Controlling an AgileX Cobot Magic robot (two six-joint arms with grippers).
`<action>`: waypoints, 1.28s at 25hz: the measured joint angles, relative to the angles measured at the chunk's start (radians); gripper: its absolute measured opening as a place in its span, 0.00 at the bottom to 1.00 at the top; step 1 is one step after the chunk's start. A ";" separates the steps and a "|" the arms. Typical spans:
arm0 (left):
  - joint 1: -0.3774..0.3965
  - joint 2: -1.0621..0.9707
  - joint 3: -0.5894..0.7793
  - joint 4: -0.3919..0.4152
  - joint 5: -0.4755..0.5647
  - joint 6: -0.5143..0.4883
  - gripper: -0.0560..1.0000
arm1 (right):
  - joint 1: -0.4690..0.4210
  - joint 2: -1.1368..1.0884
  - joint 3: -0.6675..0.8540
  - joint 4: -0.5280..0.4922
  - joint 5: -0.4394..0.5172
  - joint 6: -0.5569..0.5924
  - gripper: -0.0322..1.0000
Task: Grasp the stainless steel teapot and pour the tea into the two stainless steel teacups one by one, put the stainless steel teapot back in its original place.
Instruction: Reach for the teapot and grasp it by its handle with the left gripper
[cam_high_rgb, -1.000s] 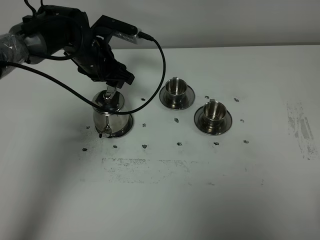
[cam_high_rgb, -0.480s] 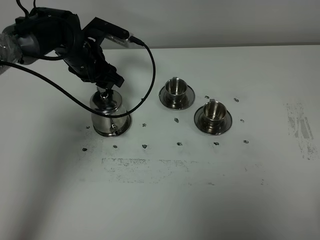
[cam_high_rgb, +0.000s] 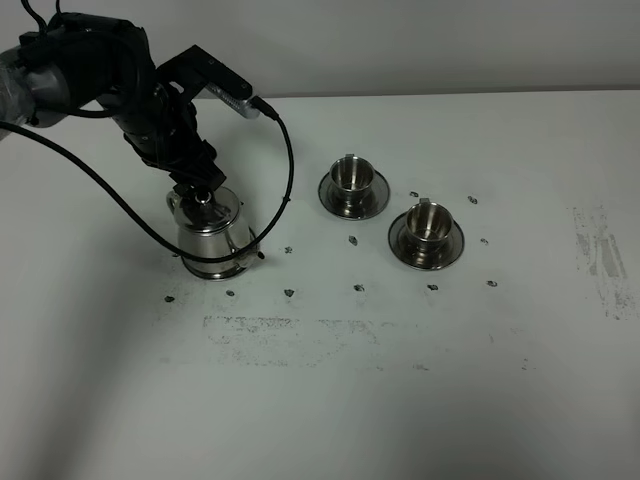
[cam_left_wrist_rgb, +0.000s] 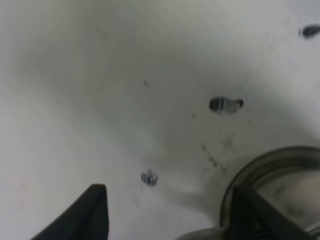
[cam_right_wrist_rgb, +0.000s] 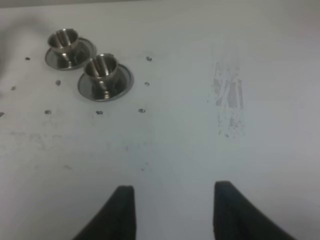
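Note:
The stainless steel teapot (cam_high_rgb: 208, 235) stands upright on its round saucer (cam_high_rgb: 238, 268) at the left, spout towards the right and loop handle on the left. My left gripper (cam_high_rgb: 197, 188) is right above its lid and handle. In the left wrist view its fingers (cam_left_wrist_rgb: 92, 212) are spread wide, the gripper (cam_left_wrist_rgb: 167, 187) is open, and the saucer rim (cam_left_wrist_rgb: 267, 170) lies by one finger. The two teacups (cam_high_rgb: 350, 175) (cam_high_rgb: 428, 222) stand on their saucers to the right, and also show in the right wrist view (cam_right_wrist_rgb: 63, 40) (cam_right_wrist_rgb: 102, 67). No tea is visible. My right gripper (cam_right_wrist_rgb: 173, 186) is open and empty.
Small dark marks dot the white table around the pot and cups. Scuffed grey patches lie in front (cam_high_rgb: 290, 335) and at the far right (cam_high_rgb: 605, 255). A black cable (cam_high_rgb: 288, 165) loops from the left arm down beside the teapot.
The teapot has shifted a little left and turned, its spout swinging from the front round to the right. The left arm has moved left with it.

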 joint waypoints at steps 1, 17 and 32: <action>0.001 0.000 0.000 0.000 0.004 0.002 0.55 | 0.000 0.000 0.000 0.000 0.000 0.000 0.37; 0.060 -0.193 0.186 0.018 -0.096 0.001 0.55 | 0.000 0.000 0.000 0.000 0.000 0.000 0.37; 0.178 -0.290 0.533 -0.395 -0.505 -0.205 0.55 | 0.000 0.000 0.000 0.000 0.000 0.000 0.37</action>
